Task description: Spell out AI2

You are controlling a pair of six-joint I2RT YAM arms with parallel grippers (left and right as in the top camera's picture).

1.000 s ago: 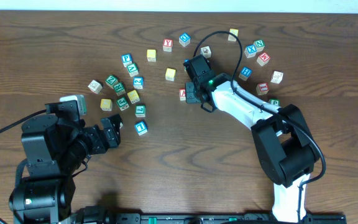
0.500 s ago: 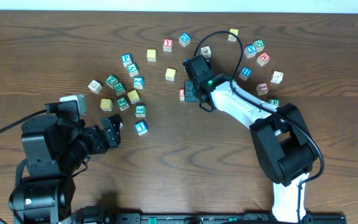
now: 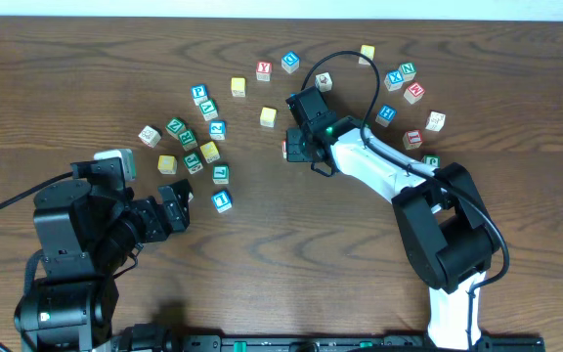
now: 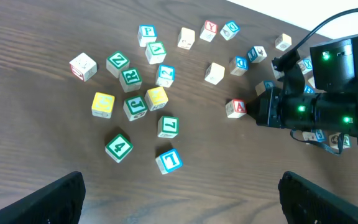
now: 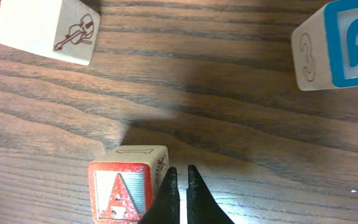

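Note:
A red letter A block point(image 3: 287, 149) sits on the wood table near the middle; it also shows in the left wrist view point(image 4: 235, 108) and the right wrist view point(image 5: 126, 190). My right gripper point(image 3: 297, 149) is shut and empty, its closed fingertips point(image 5: 182, 177) pressed against the A block's right side. A blue L block point(image 3: 222, 200) lies at the left front, also in the left wrist view point(image 4: 168, 161). My left gripper point(image 3: 176, 205) is open and empty, just left of the L block point(image 4: 182, 196). I can pick out a 2 block.
A cluster of several letter blocks point(image 3: 198, 137) lies left of centre and more blocks point(image 3: 409, 83) lie at the back right. A black cable point(image 3: 355, 57) loops over the right arm. A cream picture block point(image 5: 48, 28) and a blue block point(image 5: 340, 43) lie beyond the right fingertips.
My right gripper has edged slightly left, nudging the A block with it. The left arm has not moved.

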